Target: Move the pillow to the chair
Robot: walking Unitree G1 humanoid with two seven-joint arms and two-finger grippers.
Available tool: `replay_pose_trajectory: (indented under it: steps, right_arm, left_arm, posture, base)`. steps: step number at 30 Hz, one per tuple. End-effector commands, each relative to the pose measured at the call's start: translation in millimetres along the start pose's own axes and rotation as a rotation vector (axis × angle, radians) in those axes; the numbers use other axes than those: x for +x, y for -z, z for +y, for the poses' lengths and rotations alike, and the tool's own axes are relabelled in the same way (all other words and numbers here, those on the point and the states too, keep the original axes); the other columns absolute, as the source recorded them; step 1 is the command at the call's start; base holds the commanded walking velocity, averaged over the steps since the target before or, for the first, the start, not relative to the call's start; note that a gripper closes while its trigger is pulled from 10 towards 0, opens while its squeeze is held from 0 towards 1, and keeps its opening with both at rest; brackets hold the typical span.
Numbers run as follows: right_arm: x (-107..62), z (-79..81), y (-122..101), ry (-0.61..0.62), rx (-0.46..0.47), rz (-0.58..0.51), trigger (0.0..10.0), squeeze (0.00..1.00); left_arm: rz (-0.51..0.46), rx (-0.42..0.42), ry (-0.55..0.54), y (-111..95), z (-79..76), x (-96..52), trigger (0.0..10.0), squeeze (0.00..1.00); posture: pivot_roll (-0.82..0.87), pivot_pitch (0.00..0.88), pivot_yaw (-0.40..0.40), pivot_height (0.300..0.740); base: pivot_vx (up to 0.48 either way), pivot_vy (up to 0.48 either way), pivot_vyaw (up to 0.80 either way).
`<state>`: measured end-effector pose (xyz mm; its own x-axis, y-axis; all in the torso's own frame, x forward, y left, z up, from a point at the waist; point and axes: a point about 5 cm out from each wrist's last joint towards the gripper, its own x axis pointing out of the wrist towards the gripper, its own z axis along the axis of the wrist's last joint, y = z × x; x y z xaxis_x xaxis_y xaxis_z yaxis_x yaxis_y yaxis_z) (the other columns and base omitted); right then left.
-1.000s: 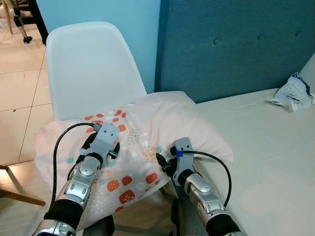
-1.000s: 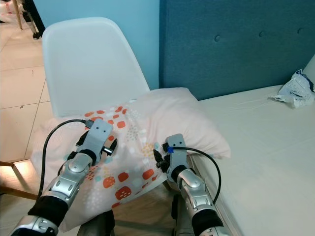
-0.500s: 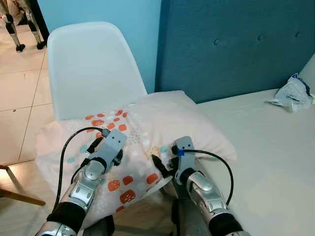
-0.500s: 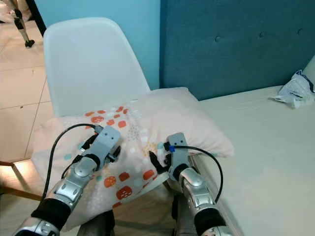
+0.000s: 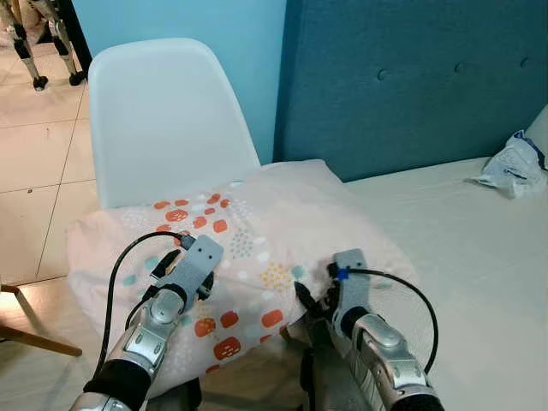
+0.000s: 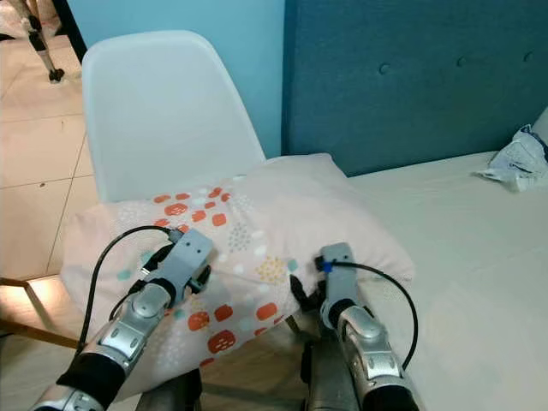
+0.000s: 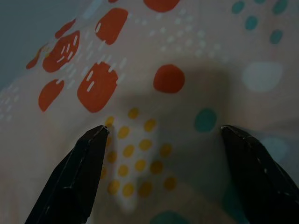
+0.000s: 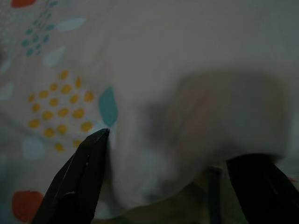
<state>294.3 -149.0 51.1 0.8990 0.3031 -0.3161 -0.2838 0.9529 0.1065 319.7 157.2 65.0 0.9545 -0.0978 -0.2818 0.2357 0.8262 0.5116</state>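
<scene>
Right claw point(image 5: 310, 301) back — pillow point(image 5: 257, 248) released

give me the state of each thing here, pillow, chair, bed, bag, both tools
Pale pink pillow with orange and teal spots: lying across the chair seat, one end against the bed.
White plastic chair: upright, seat covered by the pillow.
Cream bed: sheet flat, blue padded headboard behind.
Crumpled white plastic bag: lying on the bed.
Left tool: open, over the pillow.
Right tool: open, at the pillow's near edge.
</scene>
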Motion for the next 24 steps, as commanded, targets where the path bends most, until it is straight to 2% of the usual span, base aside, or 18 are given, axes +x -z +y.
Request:
replay_pose_trajectory:
  steps: [1,2,4,5,7,8,9,10,11,13,14,16,17,19,21,22,23,24]
  right_arm:
    - [-1.7,-3.3,-9.7,0.024,0.211,-0.013,10.0,0.00]
    - [-1.7,-3.4,-16.4,0.007,0.331,-0.047,10.0,0.00]
    - [-2.4,-8.0,-26.0,0.011,0.345,-0.092,10.0,0.00]
    - [-2.8,-10.8,-29.5,0.024,0.297,-0.102,10.0,0.00]
    - [-3.8,-11.4,-56.6,-0.041,0.573,-0.267,10.0,0.00]
    - [-6.4,-10.3,-70.8,-0.111,0.666,-0.349,10.0,0.00]
    - [-9.5,-7.5,-84.7,-0.183,0.659,-0.414,10.0,0.00]
    - [-9.5,-7.5,-84.7,-0.183,0.659,-0.414,10.0,0.00]
    - [-9.8,-6.5,-86.0,-0.190,0.639,-0.415,10.0,0.00]
    - [-6.7,-3.6,-85.6,-0.139,0.435,-0.388,10.0,0.00]
    - [-6.7,-3.6,-85.6,-0.139,0.435,-0.388,10.0,0.00]
    - [-3.5,-3.9,-85.9,0.008,0.113,-0.374,10.0,0.00]
    - [-3.1,-2.7,-87.3,0.044,0.050,-0.388,10.0,0.00]
    - [-0.1,3.3,-85.1,0.017,0.202,-0.376,10.0,0.00]
    - [1.5,6.9,-82.8,-0.009,0.238,-0.343,10.0,0.00]
    - [1.5,6.9,-82.8,-0.009,0.238,-0.343,10.0,0.00]
    - [2.5,10.5,-81.6,-0.014,0.165,-0.323,10.0,0.00]
    - [3.5,13.3,-79.6,-0.013,0.091,-0.315,10.0,0.00]
  left_arm:
    - [0.031,0.031,0.004,6.8,0.8,-0.3,10.0,0.00]
    - [0.033,0.032,0.003,7.4,1.5,-0.4,10.0,0.00]
    - [0.038,0.036,0.001,9.1,2.5,-0.9,10.0,0.00]
    - [0.040,0.039,0.000,10.0,3.1,-1.1,10.0,0.00]
    - [0.049,0.052,-0.002,13.3,5.3,-2.2,10.0,0.00]
    - [0.054,0.058,-0.003,15.5,6.6,-2.8,10.0,0.00]
    - [0.064,0.063,-0.006,18.7,9.4,-3.5,10.0,0.00]
    - [0.064,0.063,-0.006,18.7,9.4,-3.5,10.0,0.00]
    - [0.065,0.063,-0.007,19.2,10.0,-3.6,10.0,0.00]
    - [0.059,-0.001,-0.052,15.5,19.6,-3.7,10.0,0.00]
    - [0.059,-0.001,-0.052,15.5,19.6,-3.7,10.0,0.00]
    - [-0.008,-0.239,-0.182,-0.2,42.0,-4.0,10.0,0.00]
    - [-0.037,-0.316,-0.229,-5.0,51.4,-5.1,10.0,0.00]
    - [-0.072,-0.340,-0.277,-9.5,63.2,-7.7,10.0,0.00]
    - [-0.068,-0.316,-0.280,-7.9,64.8,-8.4,10.0,0.00]
    - [-0.068,-0.316,-0.280,-7.9,64.8,-8.4,10.0,0.00]
    - [-0.059,-0.284,-0.286,-5.1,66.6,-9.1,10.0,0.00]
    - [-0.071,-0.298,-0.301,-5.4,68.8,-11.0,10.0,0.00]
  posture:
    - [-0.06,0.107,-0.063,0.605]
    - [-0.06,0.107,-0.063,0.605]
    - [-0.05,0.101,-0.066,0.605]
    - [-0.05,0.101,-0.066,0.605]
    - [-0.05,0.097,-0.064,0.605]
    - [-0.05,0.096,-0.063,0.605]
    - [-0.06,0.094,-0.060,0.605]
    - [-0.06,0.094,-0.060,0.605]
    - [-0.06,0.094,-0.060,0.605]
    - [-0.06,0.091,-0.056,0.605]
    - [-0.06,0.091,-0.056,0.605]
    - [-0.05,0.086,-0.057,0.605]
    - [-0.05,0.085,-0.057,0.605]
    - [-0.04,0.082,-0.060,0.605]
    - [-0.04,0.082,-0.060,0.605]
    - [-0.04,0.082,-0.060,0.605]
    - [-0.04,0.080,-0.057,0.605]
    - [-0.04,0.079,-0.054,0.605]
  base:
    - [0.000,0.000,0.00]
    - [0.000,0.000,0.00]
    - [0.000,0.000,0.00]
    - [0.000,0.000,0.00]
    - [0.000,0.000,0.00]
    - [0.000,0.000,0.00]
    - [0.000,0.000,0.00]
    - [0.000,0.000,0.00]
    - [0.000,0.000,0.00]
    - [0.000,0.000,0.00]
    - [0.000,0.000,0.00]
    - [0.000,0.000,0.00]
    - [0.000,0.000,0.00]
    - [0.000,0.000,0.00]
    - [0.000,0.000,0.00]
    - [0.000,0.000,0.00]
    - [0.000,0.000,0.00]
    - [0.000,0.000,0.00]
